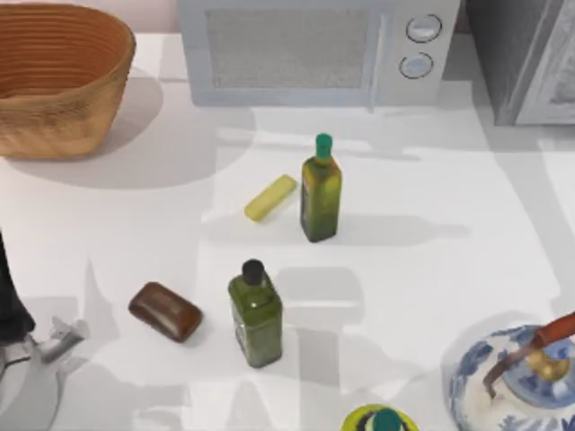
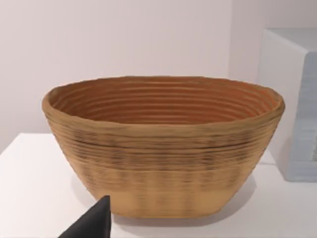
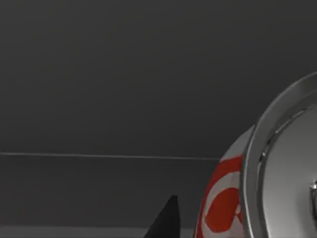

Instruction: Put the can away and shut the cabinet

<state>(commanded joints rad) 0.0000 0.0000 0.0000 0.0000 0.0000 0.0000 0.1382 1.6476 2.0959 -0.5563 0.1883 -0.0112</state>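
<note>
The can (image 3: 225,203), red with white marks and a silver top, looms very close in the right wrist view, its top turned toward the camera. Beside it is a dark fingertip (image 3: 167,220) of my right gripper, with a flat dark grey surface behind them. Whether the can is held I cannot tell. The cabinet (image 1: 503,63), dark grey with a pale framed door (image 1: 550,76), stands at the table's far right corner. My left arm (image 1: 36,368) rests parked at the near left, its fingertip (image 2: 94,220) facing a basket.
A woven basket (image 1: 54,108) sits far left and a white microwave (image 1: 314,49) far centre. Two green bottles (image 1: 321,189) (image 1: 256,314), a yellow block (image 1: 270,198) and a brown bar (image 1: 165,311) stand mid-table. A blue-white teapot (image 1: 503,377) sits near right.
</note>
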